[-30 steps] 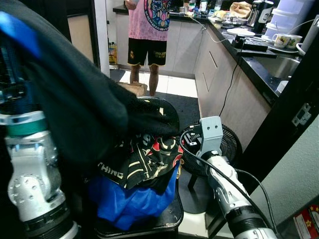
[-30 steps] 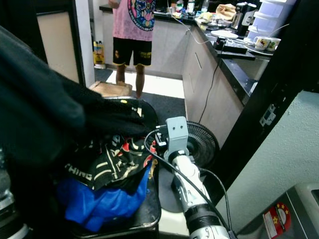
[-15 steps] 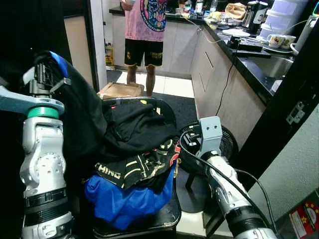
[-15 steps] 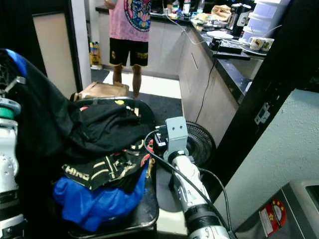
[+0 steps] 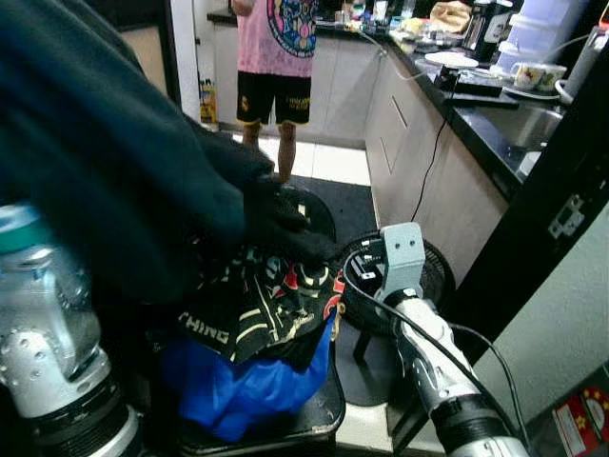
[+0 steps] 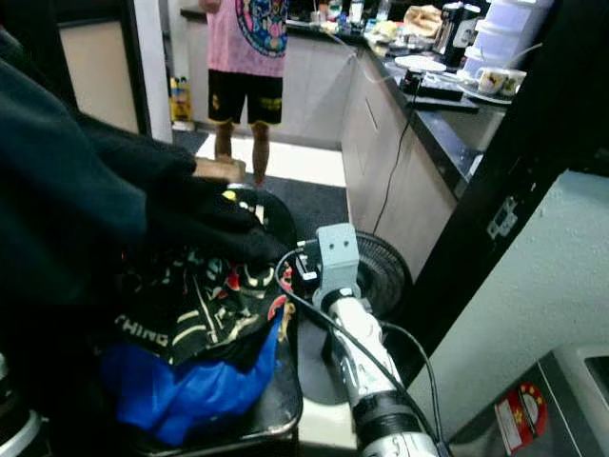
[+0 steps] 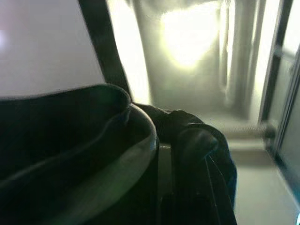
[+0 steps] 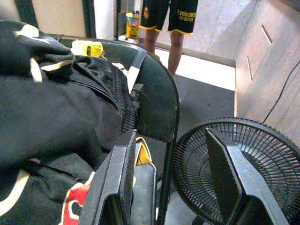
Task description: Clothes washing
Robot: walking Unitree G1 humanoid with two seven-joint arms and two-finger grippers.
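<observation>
Kitchen passage. Long dark bench (image 5: 495,119) runs down the robot's right side, carrying mugs, a plate and small appliances. A person (image 5: 281,57) in a pink shirt and black shorts stands at the far end, on the pale floor.

Dark garment (image 5: 114,162), very large in the head views, drapes from upper left across the frame. It hangs over the raised left arm (image 5: 48,343), and its lower end trails down onto the pile below.

Black folding chair (image 8: 157,108) stands in front of the robot, heaped with laundry. Blue cloth (image 5: 252,386) lies lowest at the front edge; a black printed garment (image 5: 252,309) with white lettering and red marks lies on top of it.

Floor fan (image 8: 234,173) with a round black grille stands just beside the chair, to its right.

Left claw (image 7: 164,154): wrist view is dim and backlit. Dark cloth is bunched over and between the fingers, which are closed on the dark garment.

Right claw (image 8: 176,180): spread wide, nothing held. It hovers low between the chair's edge and the fan, one finger (image 8: 119,178) near the laundry pile, the other toward the fan grille.
</observation>
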